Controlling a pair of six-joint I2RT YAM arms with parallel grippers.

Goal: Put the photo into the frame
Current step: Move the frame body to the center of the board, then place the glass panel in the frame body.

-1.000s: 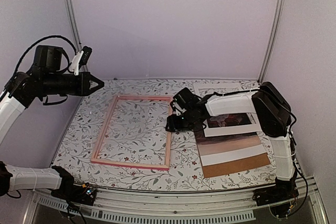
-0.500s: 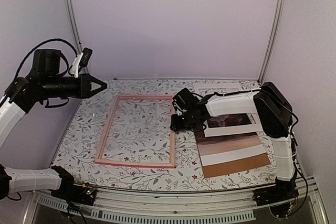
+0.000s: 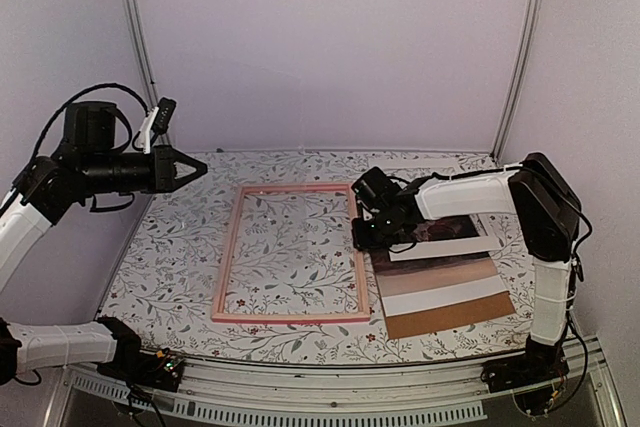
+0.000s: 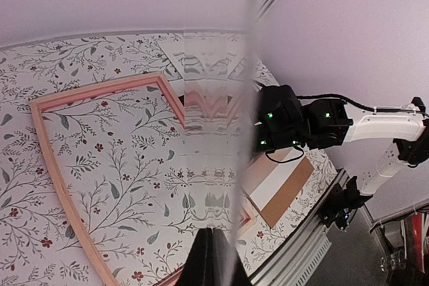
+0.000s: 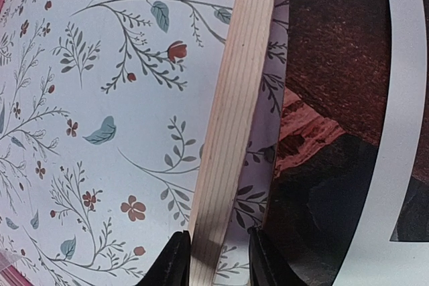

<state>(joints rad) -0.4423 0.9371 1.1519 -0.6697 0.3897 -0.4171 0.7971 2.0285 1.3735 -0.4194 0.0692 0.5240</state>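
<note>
**On the floral table: frame being dragged, photo apart at its right**

Across the flower-patterned tabletop (image 3: 170, 247) the largest thing is the thin pink-edged rectangular wooden picture frame (image 3: 290, 318), lying flat near the middle with the pattern showing through its opening. Just beside its right rail lies a stack. It holds the photo (image 3: 445, 231), a dark reddish-brown canyon print, with a white card mat (image 3: 445, 248) across it and a plain brown backing board (image 3: 450, 320) at the near end. The photo is outside the frame, so the task looks to be at an early stage.

The right gripper (image 3: 364, 240) is down at the right rail. In its wrist view one of its black fingers (image 5: 175, 262) stands on each side of the pale wooden rail, the left one touching it and the right one clear of it, so it appears to be dragging the frame rather than gripping it. The left gripper (image 3: 198, 165) hangs high over the far left corner with its jaws together. A glassy streak rises from its tips in its wrist view, and I cannot tell whether that is something held.

The picture frame looks light and stiff and should slide easily. Pinched on one rail it may swing, so a hold near mid-rail seems best. The photo is likely thin, bendy and easily creased or smudged. Lying flat, it offers little to pinch, so a free edge or corner looks the best place, once the mat is off it.
</note>
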